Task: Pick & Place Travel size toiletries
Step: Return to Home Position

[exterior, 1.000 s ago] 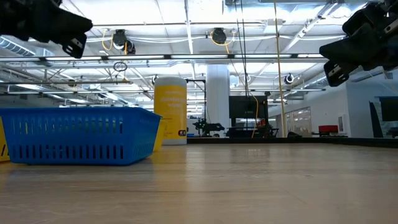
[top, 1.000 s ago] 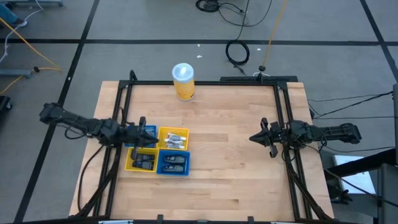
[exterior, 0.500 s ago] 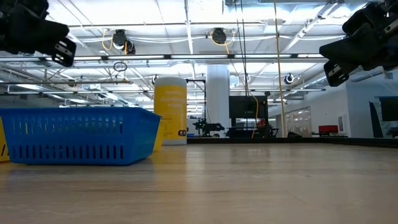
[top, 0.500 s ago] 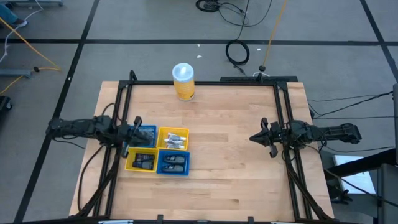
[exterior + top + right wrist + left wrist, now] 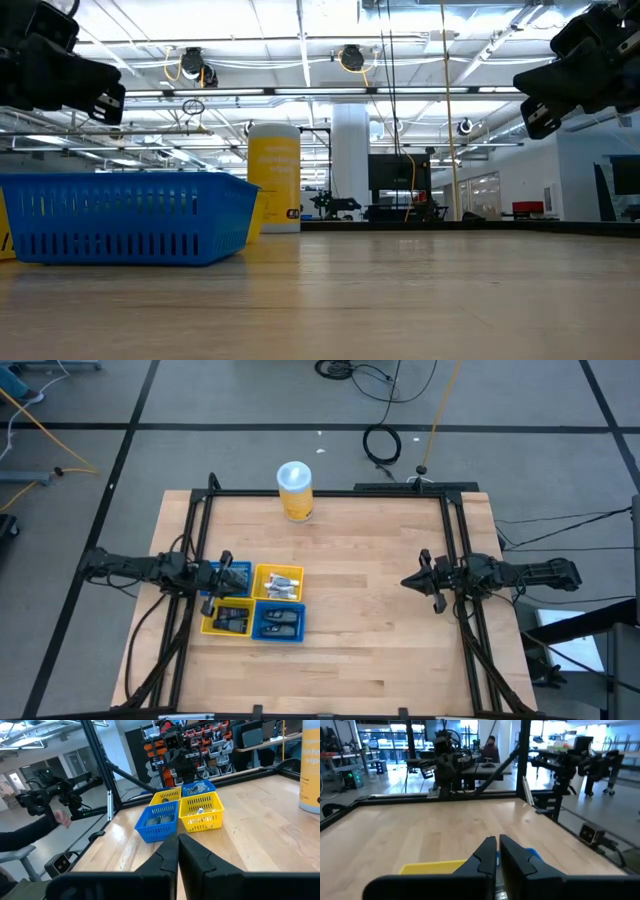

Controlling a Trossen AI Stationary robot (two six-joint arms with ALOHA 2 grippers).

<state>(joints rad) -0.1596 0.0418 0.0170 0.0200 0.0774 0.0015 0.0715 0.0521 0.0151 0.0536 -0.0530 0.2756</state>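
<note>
High view: toiletries (image 5: 279,622) sorted into 4 trays (image 5: 204,622), left side of tabletop (image 5: 360,630). Left pincer (image 5: 225,574) closed, empty, above far-left tray. Right pincer (image 5: 410,582) closed, empty, well apart at right. Left still moving; right apparently parked because sorting looks complete.

Travel size toiletries (image 5: 280,619): dark and silvery wrapped pieces, lying inside four trays (image 5: 254,601).

Robot lab: more arm rigs (image 5: 580,762), parts shelves (image 5: 215,742).

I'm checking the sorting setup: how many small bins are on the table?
4, in one two-by-two block on the left: back blue bin, back yellow bin, front yellow bin, front blue bin. None seems hidden.
</note>
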